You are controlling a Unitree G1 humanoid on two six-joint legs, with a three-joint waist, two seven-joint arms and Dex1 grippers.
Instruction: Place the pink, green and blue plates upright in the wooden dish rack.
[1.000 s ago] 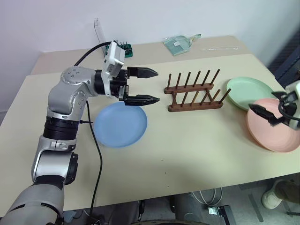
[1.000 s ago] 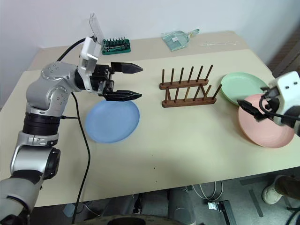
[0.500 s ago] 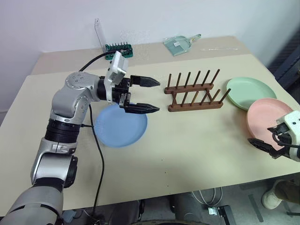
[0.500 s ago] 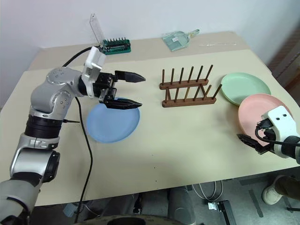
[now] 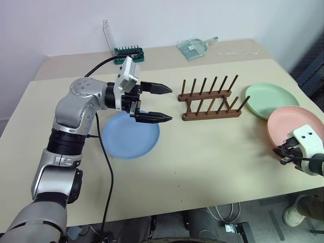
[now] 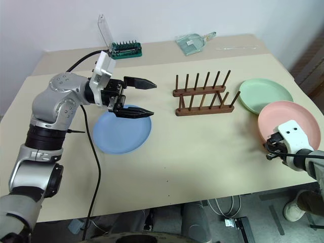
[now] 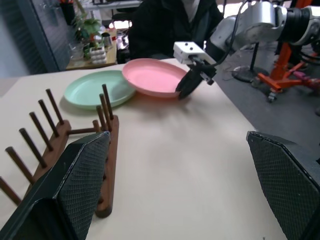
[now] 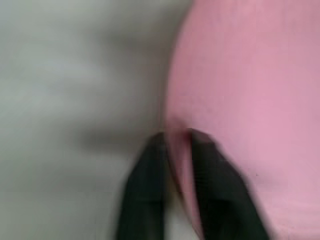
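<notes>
The pink plate (image 5: pixel 296 124) lies flat at the table's right edge, with the green plate (image 5: pixel 271 98) just behind it. My right gripper (image 5: pixel 283 153) is low at the pink plate's near-left rim, shut on that rim; the right wrist view shows one finger (image 8: pixel 147 175) outside the rim and the other inside. The blue plate (image 5: pixel 126 142) lies flat at centre-left. Above its far edge hovers my left gripper (image 5: pixel 170 104), open and empty, pointing toward the wooden dish rack (image 5: pixel 210 98). The rack stands empty mid-table.
A green bit holder (image 5: pixel 129 52), a clear upright stand (image 5: pixel 107 33) and a clear scoop (image 5: pixel 195 47) sit along the back of the table. A black cable (image 5: pixel 104 167) trails across the table's left. A person (image 7: pixel 175 20) sits beyond the table's right end.
My right gripper came down from above the pink plate to its near-left rim and shut on it. The left arm stayed about where it was.
</notes>
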